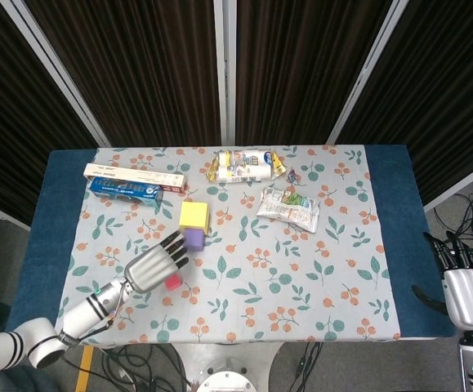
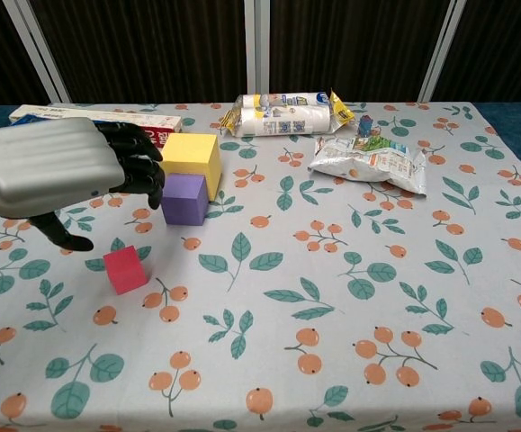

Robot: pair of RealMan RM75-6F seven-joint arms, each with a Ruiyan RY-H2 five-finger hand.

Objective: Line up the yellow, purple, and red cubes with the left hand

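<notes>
The yellow cube (image 1: 194, 216) (image 2: 191, 156) stands on the floral cloth, and the purple cube (image 1: 193, 239) (image 2: 184, 199) sits right in front of it, touching or nearly so. The smaller red cube (image 1: 172, 282) (image 2: 125, 269) lies nearer the front edge, to the left of the purple one. My left hand (image 1: 152, 264) (image 2: 58, 174) hovers left of the purple cube and above the red one, fingers apart, holding nothing. My right hand (image 1: 467, 294) hangs beyond the table's right edge with nothing in it.
A long blue and white box (image 1: 134, 181) (image 2: 89, 117) lies at the back left. A white snack bag (image 1: 244, 166) (image 2: 282, 112) and a green and white packet (image 1: 288, 207) (image 2: 368, 160) lie at the back centre and right. The blue table edge (image 1: 391, 229) frames the cloth.
</notes>
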